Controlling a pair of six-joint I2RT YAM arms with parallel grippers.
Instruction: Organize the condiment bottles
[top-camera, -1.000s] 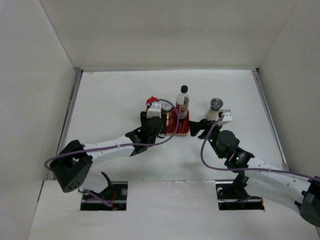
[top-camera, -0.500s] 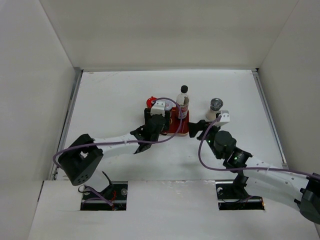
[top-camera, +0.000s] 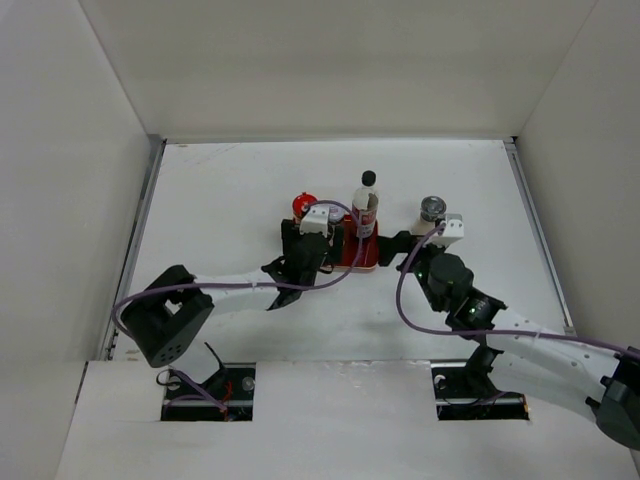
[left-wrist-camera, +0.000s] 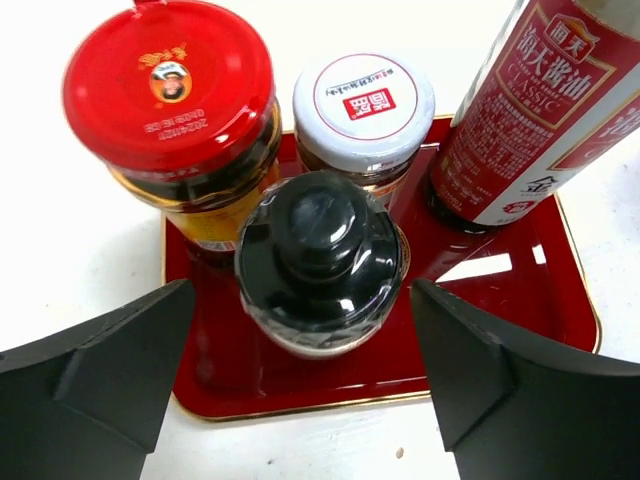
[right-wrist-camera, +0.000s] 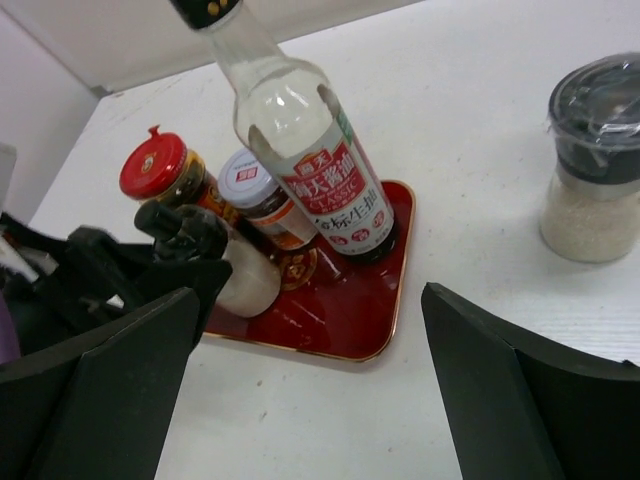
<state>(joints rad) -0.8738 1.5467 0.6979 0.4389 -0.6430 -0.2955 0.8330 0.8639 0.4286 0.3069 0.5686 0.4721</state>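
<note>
On the red tray (left-wrist-camera: 505, 300): four of the condiment bottles. From the left wrist, the red-lid jar (left-wrist-camera: 168, 85) is at 10 o'clock by the rim, the white-lid jar (left-wrist-camera: 363, 100) at 12, the tall bottle (left-wrist-camera: 530, 110) at 2 and the black-lid jar (left-wrist-camera: 320, 250) at 6.
Off the tray: the grey-lid jar (top-camera: 432, 213) stands upright on the tabletop (top-camera: 220, 190), near the tray at about 2 o'clock in the top view.
Count: five containers, one tall bottle and four short jars; one tray.
Left gripper (left-wrist-camera: 300, 295): spread wide, straddling the black-lid jar with a gap on each side, holding nothing.
Right gripper (right-wrist-camera: 310, 300): spread wide, empty, facing the tray, with the grey-lid jar at its 2 o'clock.
Handling: likely rigid and breakable. The film-wrapped lids look slippery, so pinch each jar on the body below the lid. The tall bottle is probably tippy; take it low on the label.
Left to do: probably moving the grey-lid jar onto the bare tray corner.
</note>
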